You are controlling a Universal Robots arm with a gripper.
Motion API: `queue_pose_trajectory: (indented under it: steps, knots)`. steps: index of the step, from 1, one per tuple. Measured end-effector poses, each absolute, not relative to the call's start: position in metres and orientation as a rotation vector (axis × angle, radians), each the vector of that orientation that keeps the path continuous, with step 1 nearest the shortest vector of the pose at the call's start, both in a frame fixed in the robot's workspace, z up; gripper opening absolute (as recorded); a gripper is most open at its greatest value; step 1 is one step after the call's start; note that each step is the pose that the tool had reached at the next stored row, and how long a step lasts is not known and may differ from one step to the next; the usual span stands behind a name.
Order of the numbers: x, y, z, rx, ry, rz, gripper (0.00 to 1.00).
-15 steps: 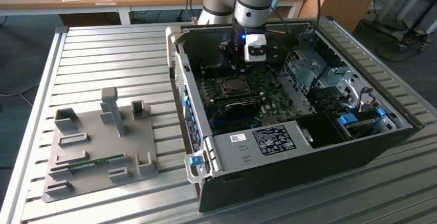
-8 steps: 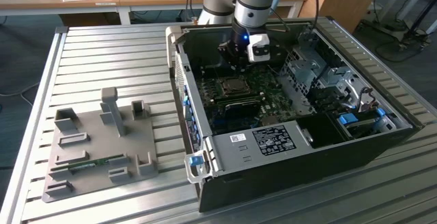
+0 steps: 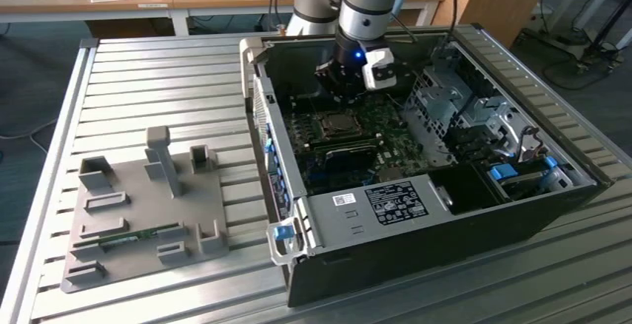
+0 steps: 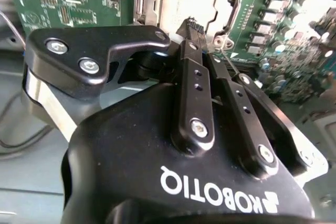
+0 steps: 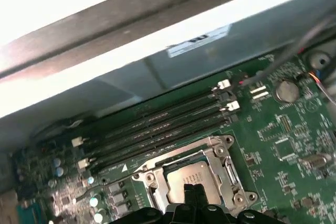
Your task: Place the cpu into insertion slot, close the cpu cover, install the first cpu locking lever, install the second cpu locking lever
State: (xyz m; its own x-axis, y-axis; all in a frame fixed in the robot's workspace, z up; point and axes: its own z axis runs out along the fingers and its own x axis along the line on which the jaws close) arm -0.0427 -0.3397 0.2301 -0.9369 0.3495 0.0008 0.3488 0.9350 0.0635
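Note:
The cpu shows its silver-grey top inside the insertion slot on the green motherboard. The silver cpu cover lies flat around it, framing the chip through its square cut-out. My gripper hangs just above the chip's edge with its black fingers pressed together and nothing between them. In the second wrist view the fingertips meet over the rim of the cover next to the cpu. A thin metal lever runs along one side of the frame.
Long black memory slots run beside the socket. The open computer case walls in the board, with a drive cage at the exterior view's right. A grey fixture plate holding a green memory stick lies on the slatted table.

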Motion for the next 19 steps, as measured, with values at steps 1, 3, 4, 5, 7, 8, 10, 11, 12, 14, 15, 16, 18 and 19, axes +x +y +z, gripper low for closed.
queue_pose_trajectory:
  steps: [1,3,4,5,7,8,10,11,12,14,15,16,18,19]
  knots:
    - [-0.0427,-0.3397,0.23,0.528,3.085,0.098,0.11]
    - [-0.0427,-0.3397,0.2299,0.47,3.096,0.097,0.11]
    - [-0.0427,-0.3397,0.2298,0.443,3.1,0.097,0.11]
    - [-0.0427,-0.3398,0.2297,0.414,3.105,0.097,0.11]
    - [-0.0427,-0.3398,0.2295,0.358,3.113,0.097,0.11]
    - [-0.0427,-0.3397,0.2294,0.329,3.117,0.096,0.11]
    - [-0.0427,-0.3397,0.2293,0.273,3.123,0.096,0.11]
    - [-0.0427,-0.3397,0.2292,0.245,3.126,0.095,0.11]
    - [-0.0427,-0.3397,0.2291,0.217,3.129,0.095,0.11]
    - [-0.0427,-0.3397,0.2289,0.159,3.133,0.094,0.11]
    - [-0.0427,-0.3397,0.2288,0.131,3.135,0.094,0.11]
    - [-0.0427,-0.3397,0.2287,0.103,3.137,0.093,0.11]
    - [-0.0427,-0.3397,0.2285,0.047,3.139,0.092,0.11]
    - [-0.0427,-0.3397,0.2284,0.029,3.14,0.091,0.11]
